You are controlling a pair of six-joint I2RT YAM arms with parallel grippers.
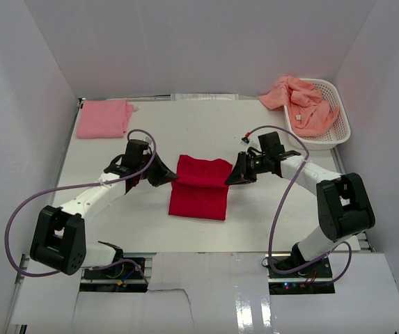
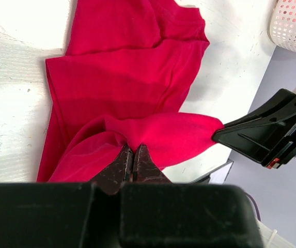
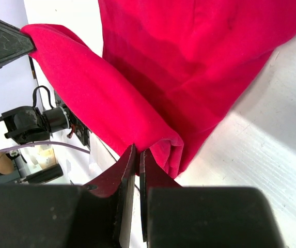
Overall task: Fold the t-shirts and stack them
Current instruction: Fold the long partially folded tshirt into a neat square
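left gripper (image 1: pixel 164 174) and right gripper (image 1: pixel 235 174), jaws pressed together, pinch the red t-shirt (image 1: pixel 199 193) mid-table at its nine and three o'clock edges. pink t-shirt (image 1: pixel 104 118) lies folded at ten o'clock, salmon t-shirts (image 1: pixel 303 104) in the basket (image 1: pixel 343 129) at two.

red t-shirt (image 2: pixel 127 77) — soft matt cloth | basket (image 1: pixel 343 122) — white perforated plastic | matt white table (image 1: pixel 185 132)

no readable text or labels
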